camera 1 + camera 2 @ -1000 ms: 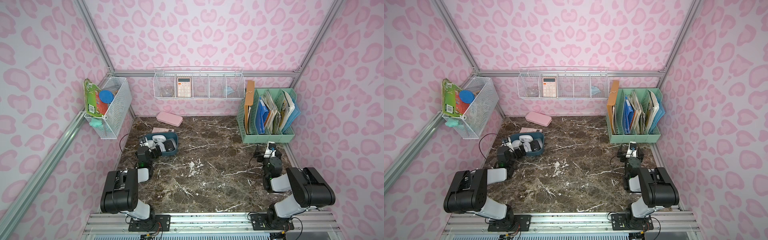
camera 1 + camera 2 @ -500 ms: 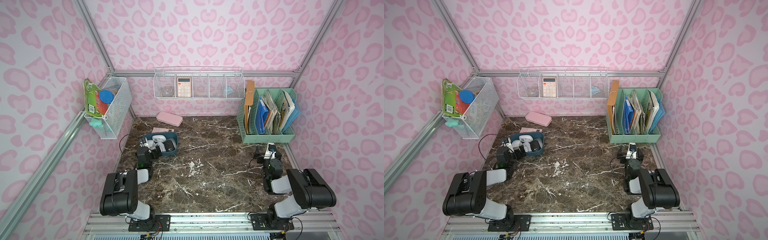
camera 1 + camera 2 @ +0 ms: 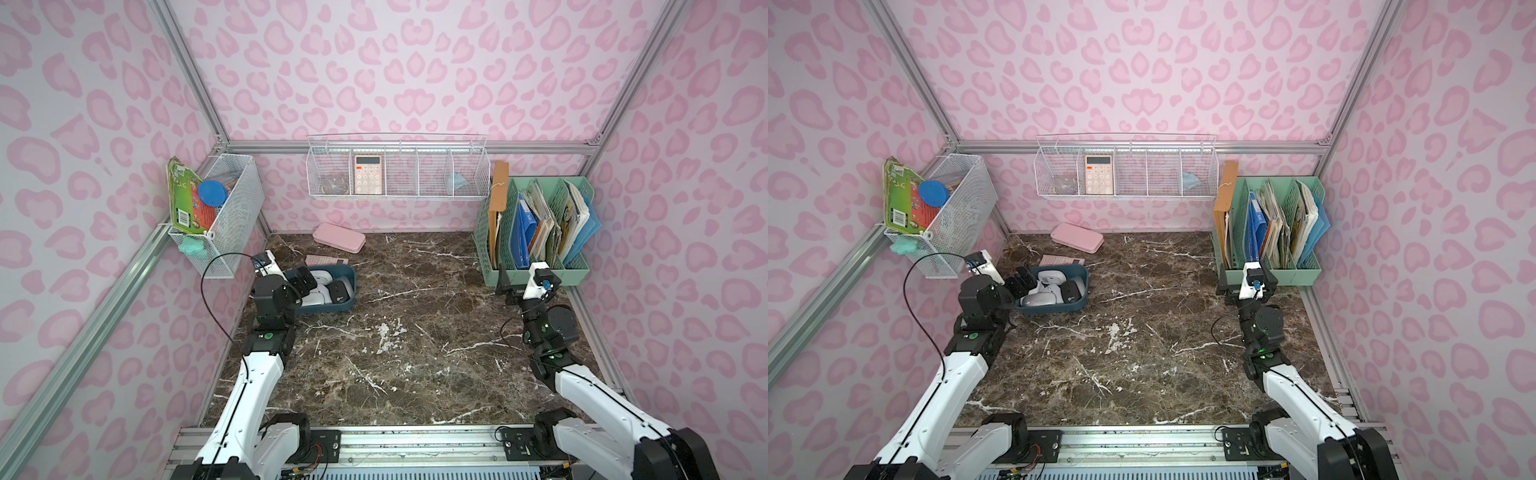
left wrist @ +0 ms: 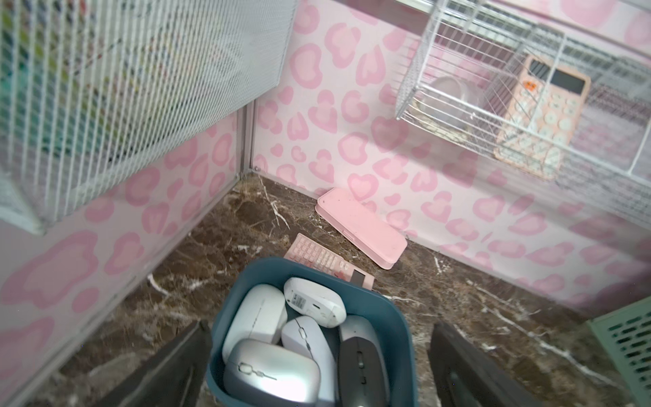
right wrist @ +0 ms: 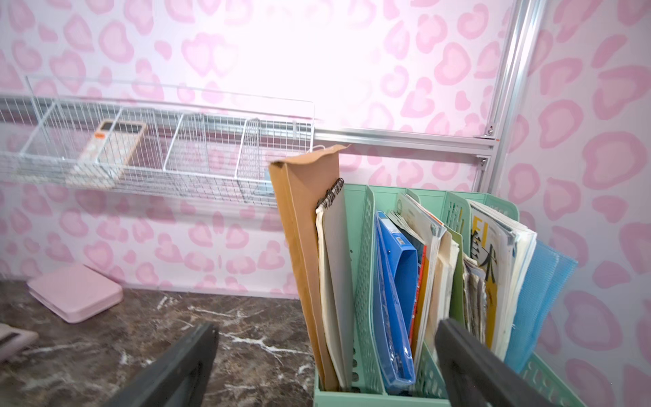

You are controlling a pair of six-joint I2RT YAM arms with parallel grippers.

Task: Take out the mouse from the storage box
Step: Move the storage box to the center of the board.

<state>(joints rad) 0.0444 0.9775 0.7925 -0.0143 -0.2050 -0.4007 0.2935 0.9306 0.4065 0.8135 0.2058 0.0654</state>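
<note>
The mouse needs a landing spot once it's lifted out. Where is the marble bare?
The widest bare marble lies between the storage box and the mint-green file rack, running to the front rail. The far left corner is crowded: pink case, pink calculator and box sit close together.

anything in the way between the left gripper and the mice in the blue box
Nothing visible does. The open left gripper is at the near end of the storage box, which has no lid. The silver mouse lies uncovered on top of the pile, right in front of it.
</note>
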